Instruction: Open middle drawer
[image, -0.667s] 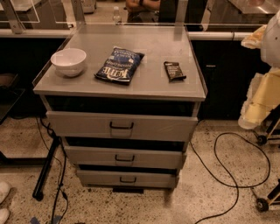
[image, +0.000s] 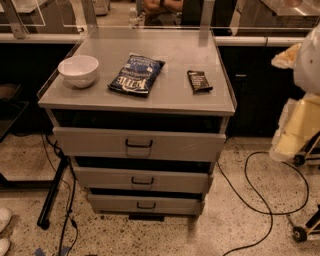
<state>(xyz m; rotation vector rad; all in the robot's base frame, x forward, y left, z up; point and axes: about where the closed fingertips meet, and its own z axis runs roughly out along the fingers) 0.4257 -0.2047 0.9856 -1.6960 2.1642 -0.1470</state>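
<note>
- Middle drawer (image: 105, 179) sat dead centre in the grey cabinet (image: 170, 100), between the top drawer (image: 90, 142) and the bottom drawer (image: 115, 204). Its front looked pushed in, so I judged it shut.
- Its black pull (image: 142, 181) hung in the middle of the front with nothing touching it.
- Over on the left of the cabinet top stood a white bowl (image: 78, 70), upright.
- Just beside it, a dark blue chip bag (image: 136, 74) lay flat.
- Further right, apart from the bag, lay a small dark packet (image: 199, 81).
- Down on the floor to the right, a black cable (image: 260, 200) looped away from the cabinet.
- At the far right edge was what looked like the robot's pale arm (image: 306, 65), well apart from the drawers. The gripper itself was in frame there too, and it was wide open.
- Progress check: nothing done yet by the look of it. The reach, the grip on the pull and the slide outward were all left to do.
</note>
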